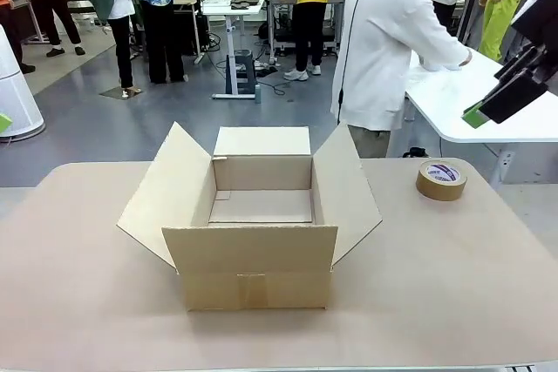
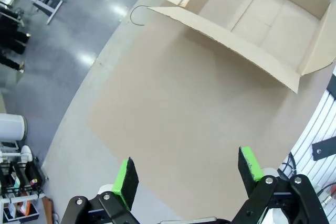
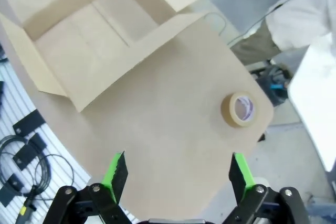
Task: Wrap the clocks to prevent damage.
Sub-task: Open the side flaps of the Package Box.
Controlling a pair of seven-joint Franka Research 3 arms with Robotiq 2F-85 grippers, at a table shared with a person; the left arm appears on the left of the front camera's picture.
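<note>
An open cardboard box point(image 1: 253, 259) stands in the middle of the tan table point(image 1: 453, 285), all flaps folded outward and nothing inside. The left wrist view looks down on the box point(image 2: 262, 19) from above the table, with my left gripper point(image 2: 188, 170) open and nothing between its green pads. My right gripper point(image 3: 177, 174) is also open and bare, high over the table beside the box point(image 3: 89, 30). In the front view my right gripper point(image 1: 488, 104) hangs in the air at the upper right.
A roll of brown packing tape point(image 1: 441, 179) lies flat at the table's far right, also in the right wrist view as the tape roll point(image 3: 239, 109). A person in a white top point(image 1: 384, 41) stands past the far edge, turned toward a white table point(image 1: 488, 115).
</note>
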